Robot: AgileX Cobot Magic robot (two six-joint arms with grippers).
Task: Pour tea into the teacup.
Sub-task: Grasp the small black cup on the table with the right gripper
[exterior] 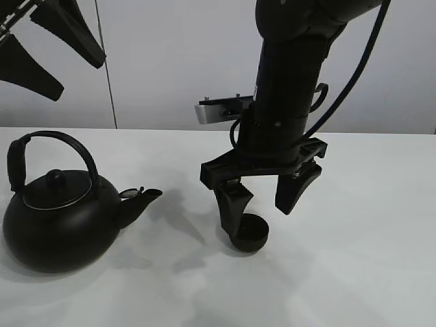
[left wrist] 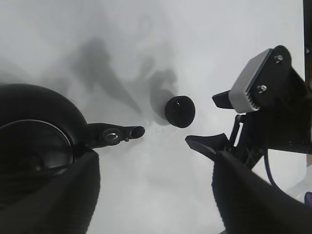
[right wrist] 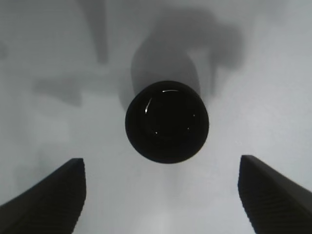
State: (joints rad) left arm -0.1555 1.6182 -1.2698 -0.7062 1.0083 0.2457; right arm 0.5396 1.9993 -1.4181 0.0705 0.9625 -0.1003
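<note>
A short gap from the kettle's spout, the teacup (exterior: 249,236) sits on bare table (exterior: 368,238). Right gripper (exterior: 259,221) hangs over it, fingers spread wide. Left gripper (exterior: 80,78) is high, likewise spread.

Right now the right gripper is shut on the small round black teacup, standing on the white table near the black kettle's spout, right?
No: the right gripper is open, not shut on the small round black teacup. The right wrist view shows its fingers spread wide, clear of it. Rest holds.
</note>
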